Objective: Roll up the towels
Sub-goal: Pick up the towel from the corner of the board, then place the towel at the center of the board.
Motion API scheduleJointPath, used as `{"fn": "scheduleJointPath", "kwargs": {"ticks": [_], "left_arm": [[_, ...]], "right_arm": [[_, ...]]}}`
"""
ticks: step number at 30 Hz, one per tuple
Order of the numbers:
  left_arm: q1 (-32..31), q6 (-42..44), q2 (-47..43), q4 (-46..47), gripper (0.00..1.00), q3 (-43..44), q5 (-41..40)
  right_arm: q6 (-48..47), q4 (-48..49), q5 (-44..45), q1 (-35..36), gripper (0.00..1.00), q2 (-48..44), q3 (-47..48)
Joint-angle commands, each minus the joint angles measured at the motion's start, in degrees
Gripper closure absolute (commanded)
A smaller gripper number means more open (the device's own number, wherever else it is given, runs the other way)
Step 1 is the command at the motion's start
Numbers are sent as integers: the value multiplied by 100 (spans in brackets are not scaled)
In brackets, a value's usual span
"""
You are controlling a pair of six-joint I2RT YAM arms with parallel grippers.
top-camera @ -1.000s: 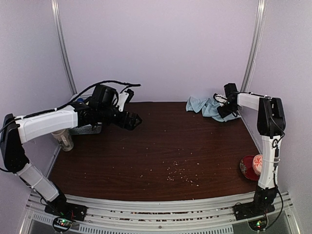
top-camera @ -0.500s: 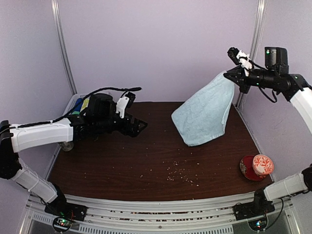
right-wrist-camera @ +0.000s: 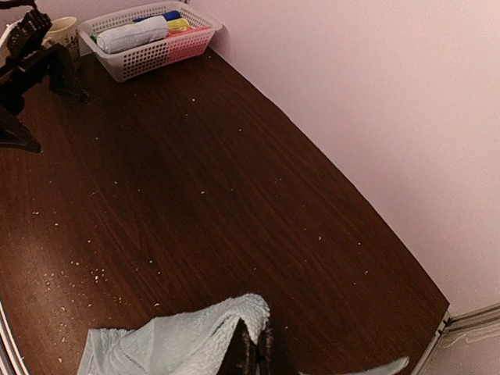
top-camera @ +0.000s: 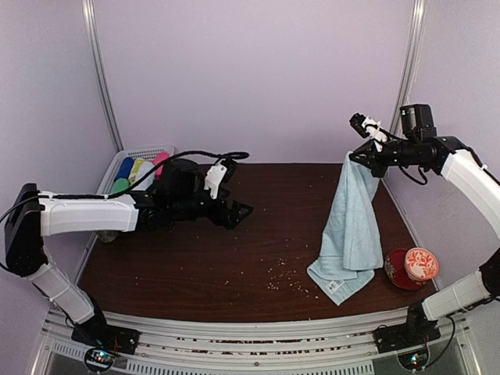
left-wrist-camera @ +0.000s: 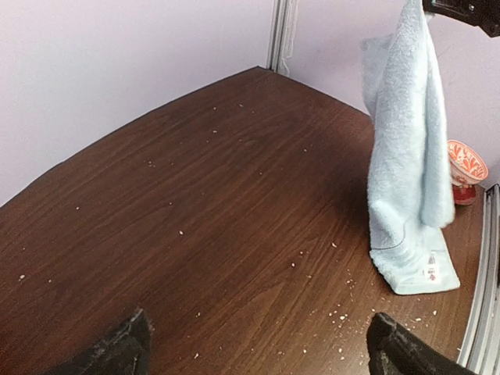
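A pale blue towel (top-camera: 349,226) hung from the raised right end effector (top-camera: 361,154), clenched on its top corner, its lower edge touching the tabletop (top-camera: 195,266) near the front right edge. The left end effector (top-camera: 238,209), released with jaws wide apart, reached well above mid-tabletop, well apart from the towel.

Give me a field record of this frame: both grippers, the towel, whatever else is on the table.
left gripper: open, empty, well above the table, left half
right gripper: shut on top edge of the towel, raised
towel: pale blue, unrolled, hanging; lower end lies on the table beside the red patterned cup
basket: white, far left corner, holds coloured rolls
crumbs: scattered mid-table
other towels: rolled up in the basket
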Motion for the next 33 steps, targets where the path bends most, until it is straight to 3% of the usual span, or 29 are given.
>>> {"fn": "scheduleJointPath", "kwargs": {"ticks": [1, 5, 8, 12, 17, 25, 33], "left_arm": [[-17, 281, 334, 732, 2, 171, 235], [-17, 656, 622, 1162, 2, 321, 870], [-141, 645, 1064, 1148, 2, 752, 1014], [-831, 996, 1591, 817, 2, 1300, -13], [-1672, 1120, 2302, 376, 2, 2050, -1165], [-2080, 759, 3232, 40, 2, 3081, -1426], [-2291, 527, 4228, -748, 2, 4718, -1592]], "right_arm": [[-691, -764, -932, 44, 100, -174, 444], [-1544, -1443, -1305, 209, 100, -446, 430], [-1121, -731, -875, 213, 100, -801, 30], [19, 712, 315, 210, 100, -939, -654], [941, 1759, 2023, 214, 100, -366, -960], [1543, 2604, 4543, 223, 100, 361, -1165], [1577, 3040, 5748, 191, 100, 456, -1336]]}}
